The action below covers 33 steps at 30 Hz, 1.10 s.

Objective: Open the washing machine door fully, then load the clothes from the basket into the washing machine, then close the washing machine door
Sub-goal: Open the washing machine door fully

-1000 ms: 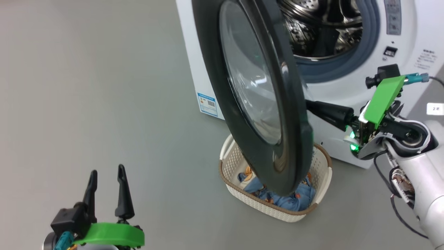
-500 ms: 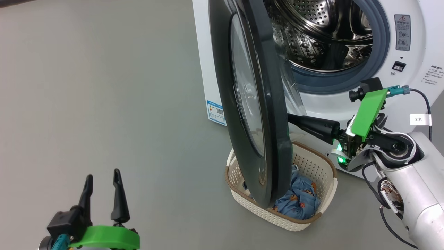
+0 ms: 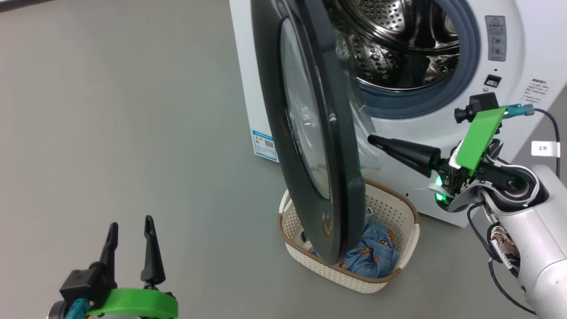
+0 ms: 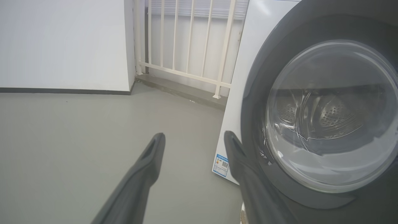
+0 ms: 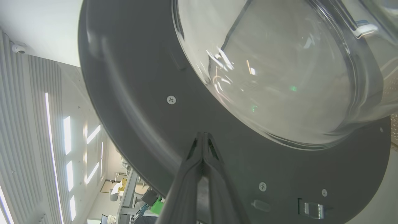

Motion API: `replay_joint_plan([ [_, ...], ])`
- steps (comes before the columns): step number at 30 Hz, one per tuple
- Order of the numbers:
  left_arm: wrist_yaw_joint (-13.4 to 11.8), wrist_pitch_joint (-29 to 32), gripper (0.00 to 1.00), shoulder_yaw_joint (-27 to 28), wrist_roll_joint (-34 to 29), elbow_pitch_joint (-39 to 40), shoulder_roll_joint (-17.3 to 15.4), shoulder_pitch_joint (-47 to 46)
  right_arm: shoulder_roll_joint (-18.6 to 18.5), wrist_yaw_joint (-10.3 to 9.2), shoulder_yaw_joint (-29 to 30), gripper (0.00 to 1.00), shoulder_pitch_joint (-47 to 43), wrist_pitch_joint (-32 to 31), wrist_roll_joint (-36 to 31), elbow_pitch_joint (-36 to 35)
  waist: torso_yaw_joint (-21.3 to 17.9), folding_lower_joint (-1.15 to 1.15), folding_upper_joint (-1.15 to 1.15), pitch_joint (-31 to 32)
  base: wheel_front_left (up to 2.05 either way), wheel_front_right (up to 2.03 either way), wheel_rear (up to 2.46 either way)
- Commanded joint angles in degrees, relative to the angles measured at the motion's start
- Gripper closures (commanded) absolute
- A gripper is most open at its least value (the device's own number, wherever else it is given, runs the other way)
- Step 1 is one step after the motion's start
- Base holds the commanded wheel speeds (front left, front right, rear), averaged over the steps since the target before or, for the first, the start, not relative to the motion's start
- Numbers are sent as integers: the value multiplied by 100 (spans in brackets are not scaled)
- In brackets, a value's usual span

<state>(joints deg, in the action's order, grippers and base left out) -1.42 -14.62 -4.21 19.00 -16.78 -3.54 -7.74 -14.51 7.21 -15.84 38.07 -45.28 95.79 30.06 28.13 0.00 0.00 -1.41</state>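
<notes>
The washing machine (image 3: pixel 514 110) stands with its steel drum (image 3: pixel 398 44) exposed. Its washing machine door (image 3: pixel 310 133) hangs partly open, nearly edge-on to me, above the basket (image 3: pixel 398 201). Blue printed clothes (image 3: pixel 372 254) lie in the basket. My right gripper (image 3: pixel 371 139) is shut and empty, its tips close against the door's inner black rim (image 5: pixel 130 77) just below the glass bowl (image 5: pixel 279 77); the right gripper (image 5: pixel 202 134) shows pinched together there. My left gripper (image 3: pixel 131 223) stands open and empty low at the left, well away from the door (image 4: pixel 326 118); the left gripper (image 4: pixel 194 136) points toward the machine's side.
Bare grey floor (image 3: pixel 133 110) stretches left of the machine. A blue label (image 3: pixel 265 144) is stuck low on the machine's side. A white railing (image 4: pixel 186 46) and a white wall (image 4: pixel 62 40) stand behind. The door latch (image 5: pixel 311 208) sits on the inner rim.
The door has swung further away from the drum opening, with my shut right gripper following behind it. The head view has shifted. The left gripper has stayed open and still.
</notes>
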Motion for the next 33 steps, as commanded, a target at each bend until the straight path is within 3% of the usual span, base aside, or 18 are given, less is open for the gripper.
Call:
replay_joint_plan([
  [1,-31,-38,0,164,-13,159,-107,-44,17,28,56,55,-16,40,-22,-220,-93,0,0,27,0,0,0],
  [3,-30,-38,0,154,-8,164,-108,-32,-3,28,115,0,-36,65,-29,-324,-175,0,0,38,0,0,0],
  [8,-14,-37,0,119,12,167,-118,-24,-122,28,155,0,-125,288,-350,-787,-448,0,0,64,0,0,0],
  [14,26,-35,0,47,33,84,-116,-83,-368,28,-129,0,-456,1193,-1357,-1877,-856,0,0,79,0,0,0],
  [20,11,-36,0,19,29,63,-121,-103,-642,28,-428,0,-703,2176,-1840,-2534,-1279,0,0,113,0,0,0],
  [33,-8,-37,0,45,60,154,-208,-71,-1398,28,-900,0,-1192,4494,-2909,-2740,-2052,0,0,189,0,0,0],
])
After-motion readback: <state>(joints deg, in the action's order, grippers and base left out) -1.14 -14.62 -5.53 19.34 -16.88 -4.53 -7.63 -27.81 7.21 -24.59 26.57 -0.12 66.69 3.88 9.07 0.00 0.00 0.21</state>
